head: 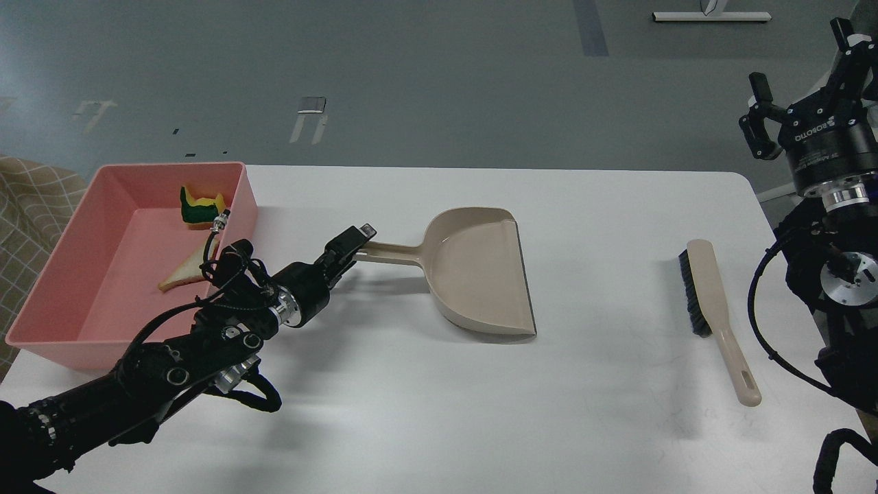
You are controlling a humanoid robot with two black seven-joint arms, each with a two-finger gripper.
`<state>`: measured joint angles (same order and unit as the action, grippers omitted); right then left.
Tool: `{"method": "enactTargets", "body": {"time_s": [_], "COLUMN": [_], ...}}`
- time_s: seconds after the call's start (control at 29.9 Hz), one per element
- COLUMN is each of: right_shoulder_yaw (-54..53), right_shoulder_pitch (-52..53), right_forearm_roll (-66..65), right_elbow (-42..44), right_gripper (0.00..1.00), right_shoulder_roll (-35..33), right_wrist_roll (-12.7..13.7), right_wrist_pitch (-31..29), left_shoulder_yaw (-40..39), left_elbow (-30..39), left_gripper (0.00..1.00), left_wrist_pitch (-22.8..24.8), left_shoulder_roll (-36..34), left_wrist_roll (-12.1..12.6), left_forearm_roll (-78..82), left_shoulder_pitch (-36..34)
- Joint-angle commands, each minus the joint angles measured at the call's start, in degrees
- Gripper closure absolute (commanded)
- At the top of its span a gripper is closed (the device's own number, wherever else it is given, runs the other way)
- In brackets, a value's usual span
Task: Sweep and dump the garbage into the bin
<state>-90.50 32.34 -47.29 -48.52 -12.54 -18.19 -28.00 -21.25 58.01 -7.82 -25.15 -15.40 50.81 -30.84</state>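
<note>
Both bits of garbage look to be in the bin (68, 274) already: bread slice (182, 272) on its floor, sponge piece (199, 206) toward the far wall. Dustpan (480, 271) sits empty mid-worktop (411, 412), brush (713, 309) lying well off to the right.

Left claw (357, 240) is at the tip of the dustpan handle (391, 254); can't tell if it's gripping or just beside it. Right claw (796, 82) is up off the worktop, fingers spread wide, holding nothing.

Risks, IMO: if the left claw is clamped & pulls away, the pan drags or flips w/ it. The left arm's elbow & cables hang close to the bin's near wall, so a careless retreat could shove the bin off the edge.
</note>
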Motion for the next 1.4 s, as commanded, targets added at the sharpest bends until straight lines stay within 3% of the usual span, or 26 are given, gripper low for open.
{"method": "enactTargets", "body": {"time_s": [0.0, 0.4, 0.87, 1.0, 1.2, 1.37], "right_shoulder_yaw": [0.0, 0.0, -1.1, -1.1, -1.2, -0.9], "right_shoulder_pitch": [0.0, -0.1, 0.6, 0.4, 3.1, 8.0], "right_forearm_roll": [0.0, 0.0, 6.6, 6.8, 6.9, 6.9], "right_elbow": [0.1, 0.1, 0.2, -0.2, -0.2, 1.2], "right_gripper": [0.00, 0.00, 0.00, 0.00, 0.00, 0.00], "right_shoulder_roll": [0.0, 0.0, -0.2, -3.0, -4.0, -5.0], "right_wrist_roll": [0.0, 0.0, 0.2, 0.2, 0.7, 1.4], "right_wrist_pitch": [0.0, 0.0, 0.6, 1.1, 5.1, 6.5], "left_shoulder_yaw": [-0.6, -0.7, -3.2, -6.3, -14.6, -19.1], "left_elbow": [1.7, 3.5, 4.0, 3.9, 2.0, -5.4], "left_gripper": [0.17, 0.17, 0.15, 0.04, 0.03, 0.03], "left_wrist_pitch": [0.0, 0.3, 0.6, 0.7, 0.8, 3.9], "left_shoulder_roll": [-3.0, -6.6, -8.4, -9.0, -7.4, -0.5], "left_wrist_roll": [0.0, 0.0, -0.7, -1.2, -0.9, 0.4], "left_forearm_roll": [-0.2, -0.8, -7.4, -11.1, -15.6, -17.5], "left_shoulder_pitch": [-0.4, -1.9, -12.0, -14.2, -15.3, -17.0]}}
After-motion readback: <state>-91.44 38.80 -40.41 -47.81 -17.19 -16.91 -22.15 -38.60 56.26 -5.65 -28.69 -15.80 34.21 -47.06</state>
